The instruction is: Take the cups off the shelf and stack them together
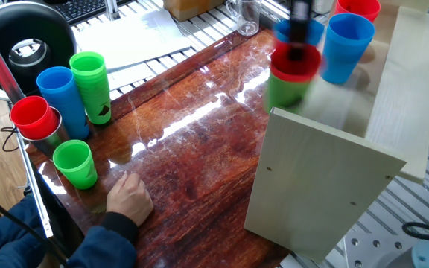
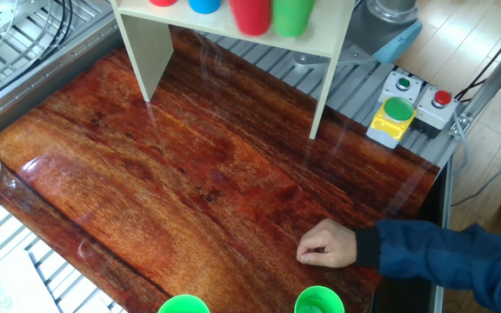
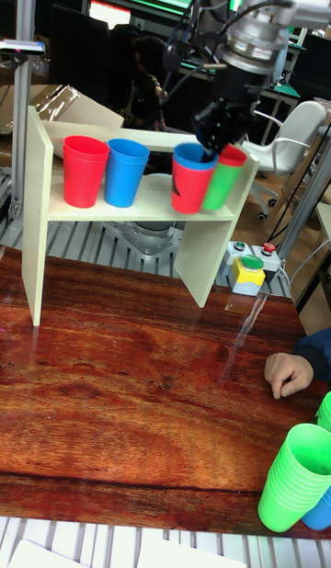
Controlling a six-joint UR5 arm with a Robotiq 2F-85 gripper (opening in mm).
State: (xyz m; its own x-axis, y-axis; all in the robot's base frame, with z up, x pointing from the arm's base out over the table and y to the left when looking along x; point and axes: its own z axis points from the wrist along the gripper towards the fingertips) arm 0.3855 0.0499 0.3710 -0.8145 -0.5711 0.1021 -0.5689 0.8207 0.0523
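The pale shelf holds a single red cup and a single blue cup. Beside them a blue cup nested in a red cup is held up off the shelf. My gripper is shut on the rim of a red cup nested in a green cup. That pair is tilted and motion-blurred, out past the shelf's front edge. From the other fixed view only cup bottoms show, the green cup lowest beside a red one.
At the table's far end stand a tall green stack, a blue cup, a red cup in a metal cup and a green cup. A person's hand rests there. A button box sits beside the shelf.
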